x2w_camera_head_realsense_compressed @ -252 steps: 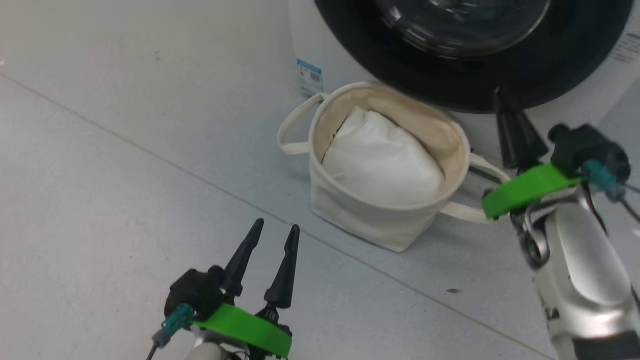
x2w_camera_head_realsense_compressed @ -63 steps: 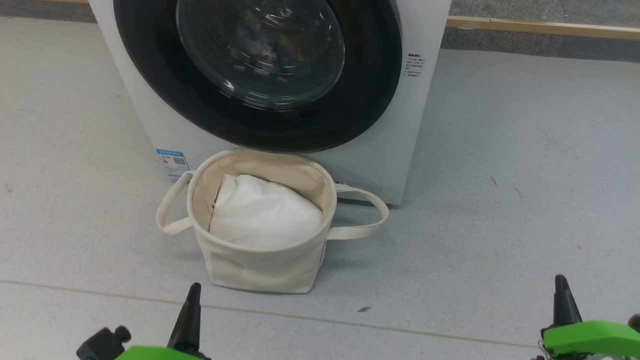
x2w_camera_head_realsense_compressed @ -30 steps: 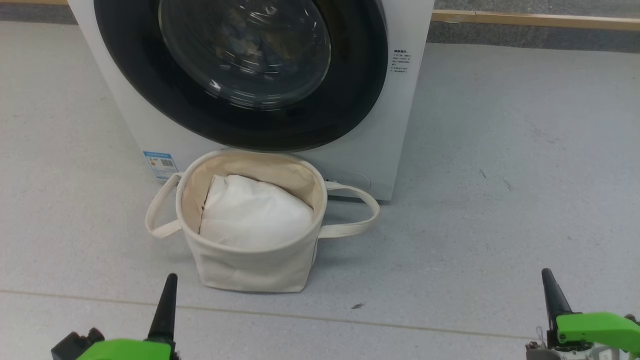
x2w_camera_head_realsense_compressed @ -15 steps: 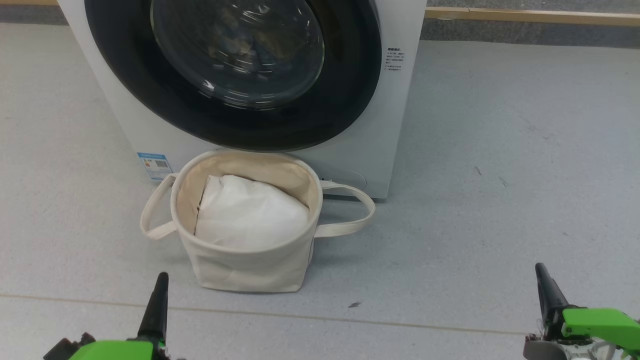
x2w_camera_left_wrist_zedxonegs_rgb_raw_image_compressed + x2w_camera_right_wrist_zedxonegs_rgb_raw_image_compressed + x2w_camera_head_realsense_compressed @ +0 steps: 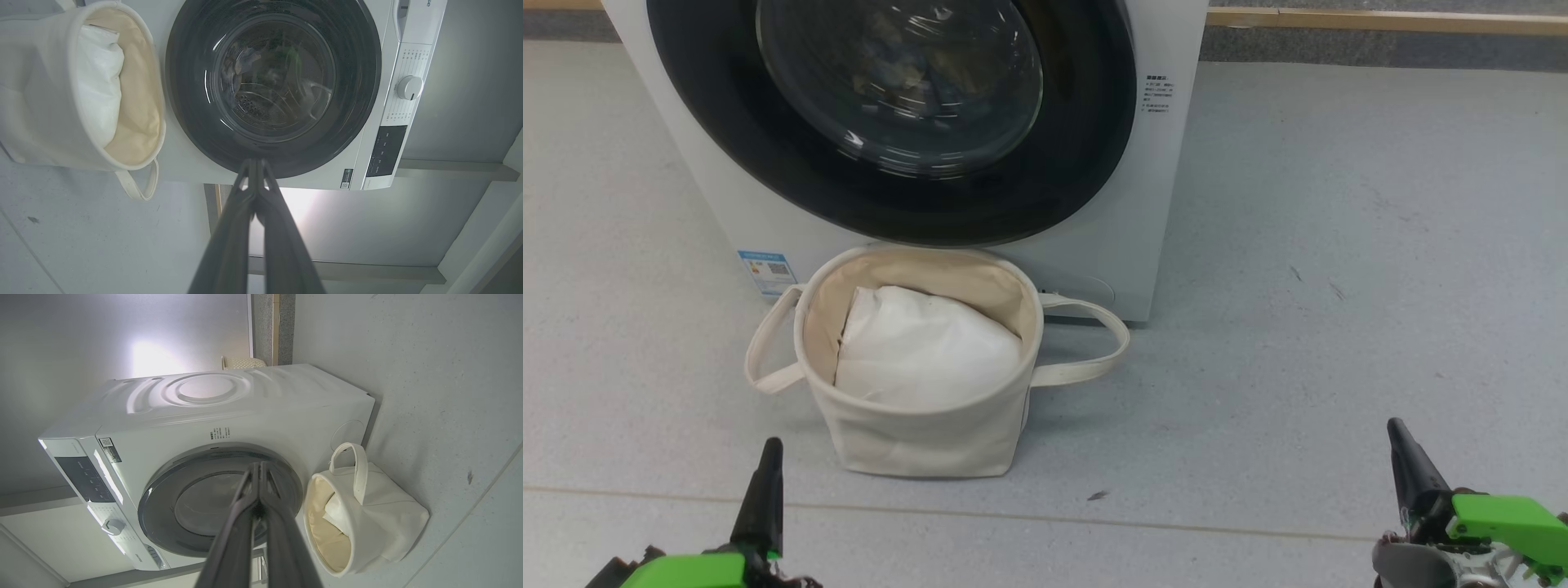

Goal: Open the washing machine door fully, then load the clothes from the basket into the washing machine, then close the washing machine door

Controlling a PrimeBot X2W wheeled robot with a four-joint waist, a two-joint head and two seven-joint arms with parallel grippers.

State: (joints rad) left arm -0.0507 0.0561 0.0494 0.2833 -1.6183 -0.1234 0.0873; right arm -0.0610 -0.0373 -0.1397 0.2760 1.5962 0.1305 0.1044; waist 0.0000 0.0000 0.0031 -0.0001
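1. Washing machine door [image 5: 1086, 163]: shut, flush against the front of the washing machine [image 5: 1168, 212], as in every earlier frame. Behind the glass bowl [image 5: 898, 82] there are dim folds of fabric in the drum, too dark to tell colours
2. Basket [image 5: 923, 441]: upright on the floor [image 5: 1339, 286], just in front of the washer under the door's lower rim. It has slid a little left in the head view over the last two seconds, but the washer and its blue label [image 5: 766, 271] slid with it, so that is the camera moving, not the basket
3. White cloth bundle [image 5: 923, 351]: inside the basket, lying as it did before
4. Loop handles stick out on both sides; the right loop handle [image 5: 1094, 359] stays clear of the floor, unchanged
5. Left gripper [image 5: 768, 461]: low at the bottom left of the head view, well apart from the basket. Jaws pressed together and empty; the fingertips [image 5: 245, 183] meet in the left wrist view. Some eight seconds back these jaws stood apart
6. Right gripper [image 5: 1401, 445]: bottom right, over bare floor. Jaws closed on nothing, fingertips [image 5: 249, 486] touching. Eight seconds back it was raised close to the door's lower rim; now it sits low, well clear of door and basket
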